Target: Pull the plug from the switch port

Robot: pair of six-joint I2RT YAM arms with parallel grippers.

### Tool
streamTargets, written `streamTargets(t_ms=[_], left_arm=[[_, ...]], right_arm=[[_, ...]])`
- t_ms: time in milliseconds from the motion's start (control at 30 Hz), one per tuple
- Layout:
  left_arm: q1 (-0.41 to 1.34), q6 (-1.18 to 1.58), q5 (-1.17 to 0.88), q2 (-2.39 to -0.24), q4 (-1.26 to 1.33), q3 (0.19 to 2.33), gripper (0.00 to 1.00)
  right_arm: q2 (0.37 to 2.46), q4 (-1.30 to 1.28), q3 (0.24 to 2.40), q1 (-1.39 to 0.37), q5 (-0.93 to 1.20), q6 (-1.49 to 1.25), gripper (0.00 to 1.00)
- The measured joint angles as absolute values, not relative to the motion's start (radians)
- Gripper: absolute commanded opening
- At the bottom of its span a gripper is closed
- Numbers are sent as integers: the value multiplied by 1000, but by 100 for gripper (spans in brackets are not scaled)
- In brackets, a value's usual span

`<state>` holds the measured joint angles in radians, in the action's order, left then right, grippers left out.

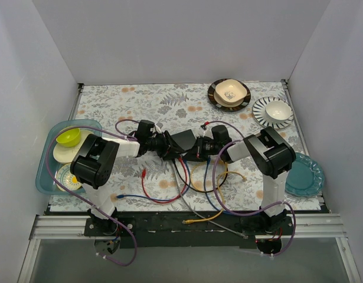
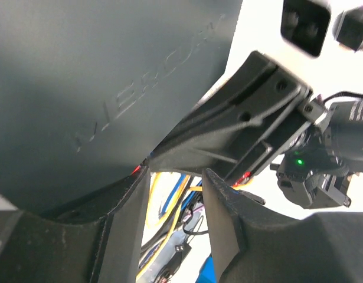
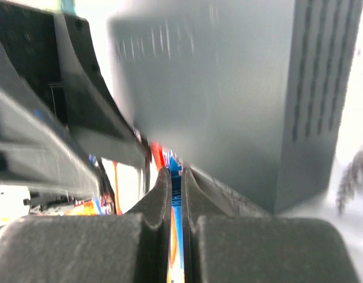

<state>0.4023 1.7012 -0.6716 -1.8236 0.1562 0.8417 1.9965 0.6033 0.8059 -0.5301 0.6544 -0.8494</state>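
Look mid-mat for the switch (image 1: 184, 140), tilted up between both grippers. Treat as a light, rigid, smooth box, likely to slip; brace across the flat faces. Note the right gripper (image 3: 177, 174) pinched nearly closed on a blue cable (image 3: 177, 203) under the switch. Better gripped close to the port, where stiff. Cannot tell the left gripper's (image 2: 175, 175) hold: fingers parted at the switch's edge.

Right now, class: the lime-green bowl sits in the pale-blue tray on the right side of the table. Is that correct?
Not quite. The top external view shows the lime-green bowl in the pale-blue tray on the left side of the table.
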Motion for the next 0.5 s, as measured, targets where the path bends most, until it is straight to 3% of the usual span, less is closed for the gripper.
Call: streamTargets(t_ms=[367, 500], left_arm=[[395, 1672, -628, -1826, 130, 852, 43], [393, 1663, -617, -1810, 139, 849, 44]], right_arm=[[1922, 606, 700, -520, 669, -839, 4], [1799, 491, 643, -505, 570, -827, 1]])
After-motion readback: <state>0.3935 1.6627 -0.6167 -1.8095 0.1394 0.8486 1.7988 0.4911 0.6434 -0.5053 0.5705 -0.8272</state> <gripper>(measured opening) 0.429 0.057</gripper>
